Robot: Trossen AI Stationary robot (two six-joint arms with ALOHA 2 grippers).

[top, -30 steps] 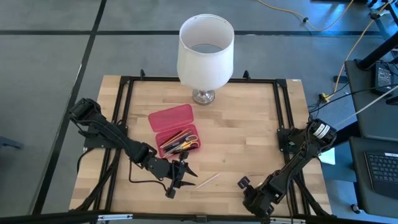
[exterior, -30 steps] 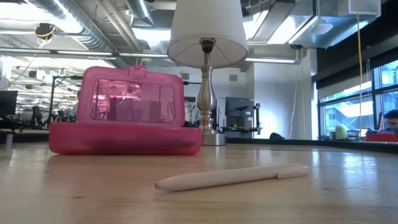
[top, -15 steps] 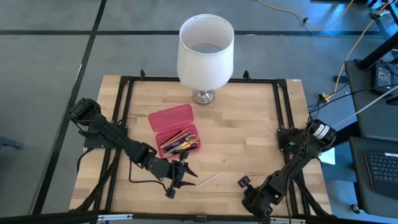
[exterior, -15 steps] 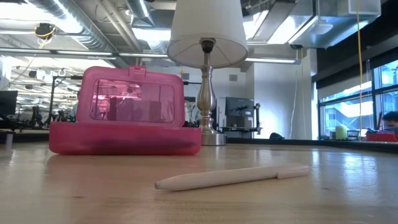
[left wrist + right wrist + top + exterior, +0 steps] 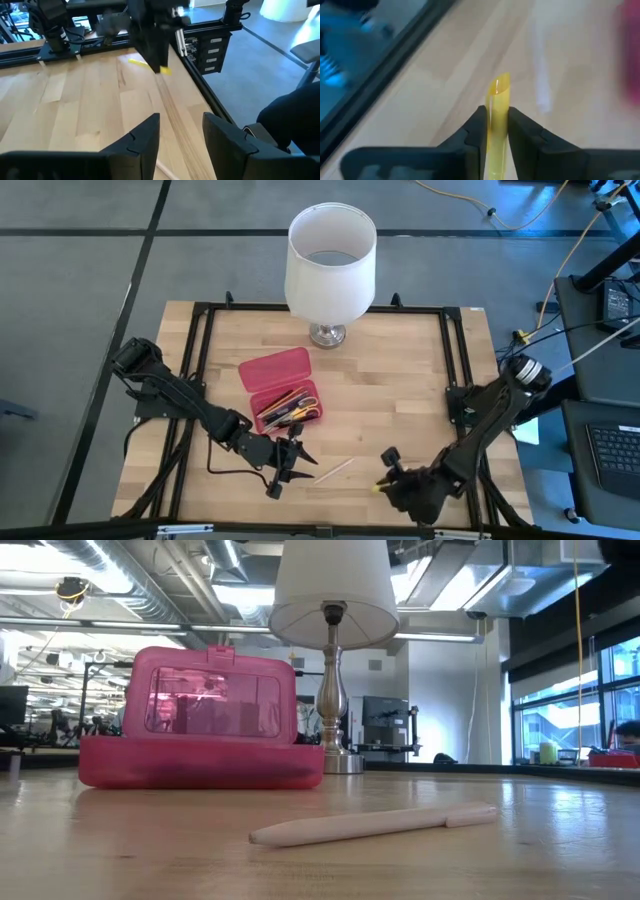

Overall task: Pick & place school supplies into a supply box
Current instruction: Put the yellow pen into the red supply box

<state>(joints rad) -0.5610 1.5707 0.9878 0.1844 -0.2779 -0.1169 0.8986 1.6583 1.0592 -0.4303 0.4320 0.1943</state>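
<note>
The supply box (image 5: pixel 284 388), a translucent red case with its lid open, lies mid-table with several pens and the yellow-handled scissors (image 5: pixel 291 411) inside; it also shows in the low view (image 5: pixel 200 725). A pale pen (image 5: pixel 335 470) (image 5: pixel 375 823) lies flat on the wood in front of it. My right gripper (image 5: pixel 384 480) is near the table's near edge, shut on a yellow pen (image 5: pixel 497 112) (image 5: pixel 150 66). Just left of the pale pen, my left gripper (image 5: pixel 292 460) (image 5: pixel 182 132) stands open with nothing between its fingers. My right gripper pinches the yellow pen's shaft (image 5: pixel 496 125) between its two fingers. The fingers slant down from the table's near right. One end of the pen (image 5: pixel 500 82) sticks out past the fingertips. The pen is lifted clear of the table.
A white-shaded lamp (image 5: pixel 331 262) stands at the far middle of the table. A black frame (image 5: pixel 455 360) runs around the wooden top. Bare wood lies between the box and the right rail.
My right gripper has risen from the near edge of the table and tipped more level. The yellow pen now shows at its fingertips, lifted off the wood. The box and the pale pen have not moved.
</note>
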